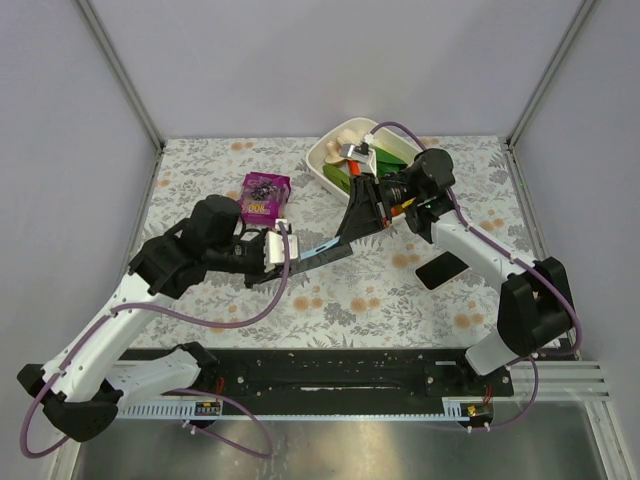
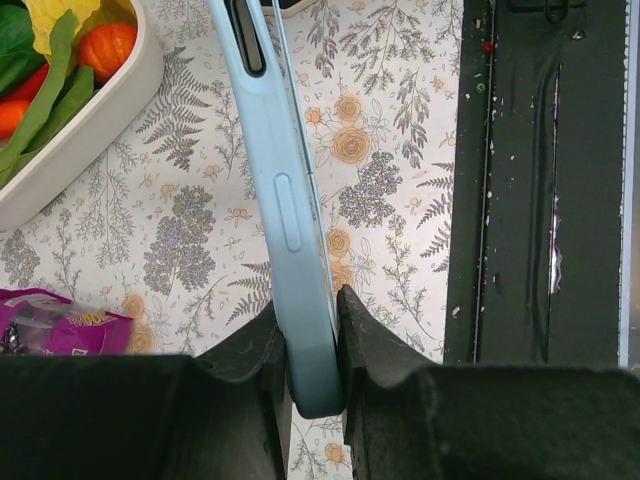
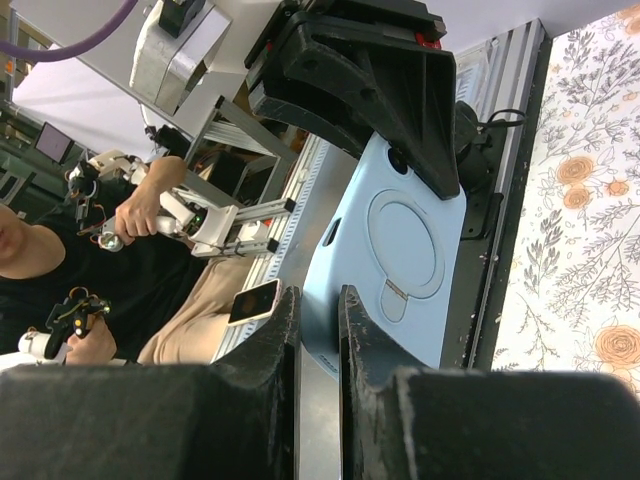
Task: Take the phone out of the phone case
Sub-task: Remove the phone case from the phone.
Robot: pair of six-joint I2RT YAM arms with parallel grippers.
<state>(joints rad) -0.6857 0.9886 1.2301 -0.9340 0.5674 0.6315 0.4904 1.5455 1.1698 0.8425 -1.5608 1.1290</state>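
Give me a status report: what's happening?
Left hand and right hand shut on pale blue phone case, lifted. Flat black phone lies apart on table. Nothing blocking.

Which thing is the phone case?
Look at the middle of the flowered table, between the two black arms. The phone case is the thin slab held between the left gripper and the right gripper. Nothing else there is pale blue.

Two arms: left arm [image 1: 110,325], right arm [image 1: 480,250]. Two claws: left claw [image 1: 284,260], right claw [image 1: 347,240]. One pale blue case [image 1: 320,250], centre. Two black phones: one in the case, one right of centre. One purple packet [image 1: 265,198]. One white tray [image 1: 325,160], top centre, its toy food [image 1: 388,155] too jumbled to count. One worktop [image 1: 390,305].
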